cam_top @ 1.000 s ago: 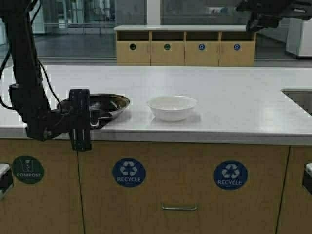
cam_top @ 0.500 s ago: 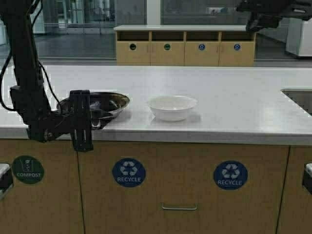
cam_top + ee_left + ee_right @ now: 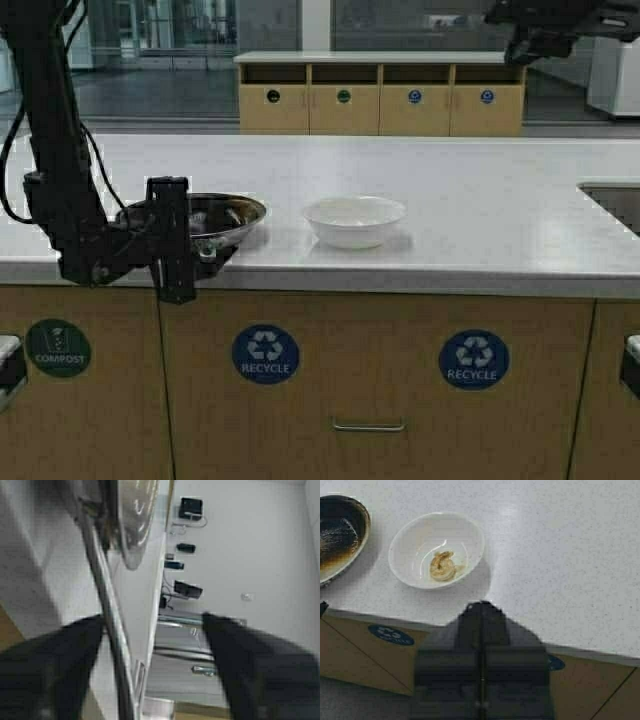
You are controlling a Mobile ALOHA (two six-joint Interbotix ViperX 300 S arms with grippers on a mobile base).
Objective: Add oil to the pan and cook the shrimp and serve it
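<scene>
The steel pan [image 3: 222, 216] sits on the white counter near its front edge at the left; it also shows in the right wrist view [image 3: 340, 535]. My left gripper [image 3: 203, 250] is open at the pan's handle [image 3: 112, 630], which runs between the fingers close to one of them. The shrimp [image 3: 442, 566] lies in the white bowl [image 3: 436, 550], just right of the pan [image 3: 353, 220]. My right gripper [image 3: 481, 607] is shut and empty, held high above the counter's front edge, up at the top right [image 3: 540, 35]. The oil jug is out of view.
The counter [image 3: 480, 210] stretches right to a sink cutout [image 3: 612, 200]. Below its front edge are cabinet fronts with recycle and compost labels [image 3: 265, 354]. A second row of bins [image 3: 380, 95] stands far behind.
My left gripper has shifted slightly right and straightened upright by the pan handle. The pan has tipped back level; the bowl and right arm have not moved.
</scene>
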